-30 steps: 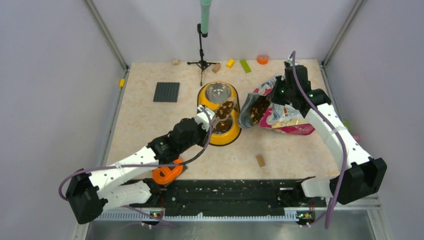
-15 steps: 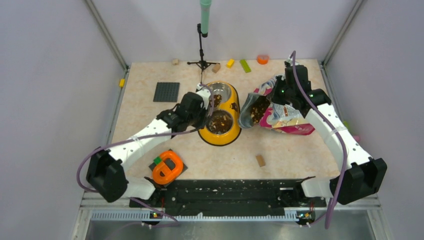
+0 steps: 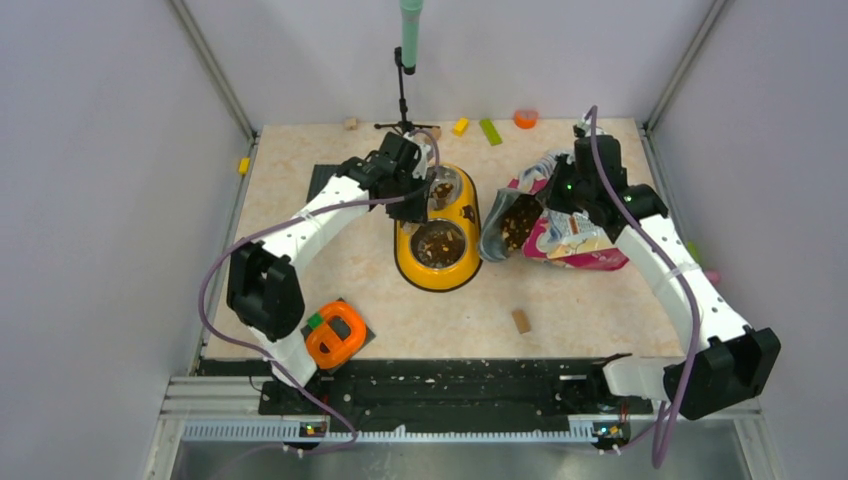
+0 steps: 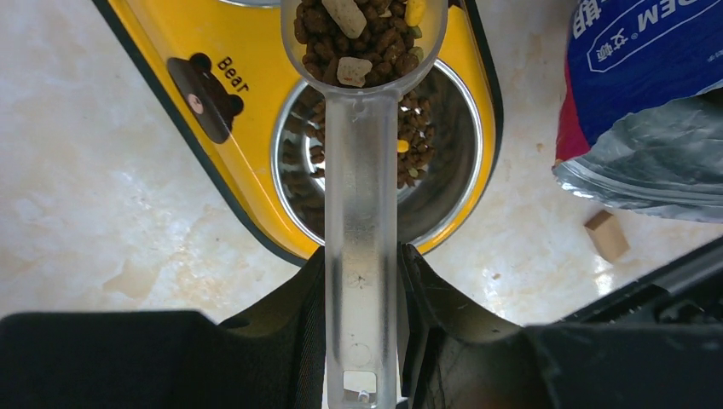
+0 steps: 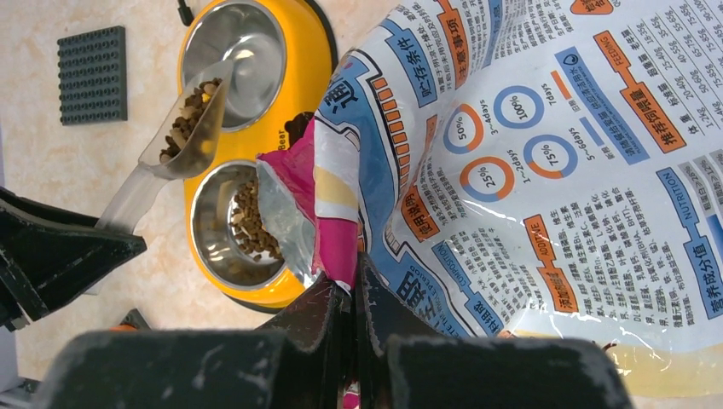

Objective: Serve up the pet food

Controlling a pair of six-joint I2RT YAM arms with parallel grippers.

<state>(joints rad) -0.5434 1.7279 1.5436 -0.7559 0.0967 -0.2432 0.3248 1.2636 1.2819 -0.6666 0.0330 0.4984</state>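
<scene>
The pet food is dark-brown kibble. Some fills the clear plastic scoop point(image 4: 362, 38), and some lies in the near bowl point(image 3: 437, 243) of the yellow double feeder point(image 3: 468, 215). My left gripper point(image 3: 418, 180) is shut on the scoop's handle point(image 4: 361, 281) and holds the scoop head over the far bowl point(image 5: 234, 60), which looks nearly empty. My right gripper point(image 5: 352, 290) is shut on the magenta edge of the open pet food bag point(image 5: 546, 153). The bag point(image 3: 565, 230) lies tilted right of the feeder, its mouth point(image 3: 518, 222) showing kibble.
A black tripod stand point(image 3: 404, 125) stands just behind the feeder. A dark baseplate point(image 3: 333, 180) lies to the left under my left arm. An orange ring point(image 3: 336, 335) sits at the near left, a tan block point(image 3: 520, 320) near the front, and small coloured blocks point(image 3: 490, 131) along the back.
My left arm has swung away from me, carrying the loaded scoop from over the near bowl to the far bowl. The right gripper and bag have barely moved.
</scene>
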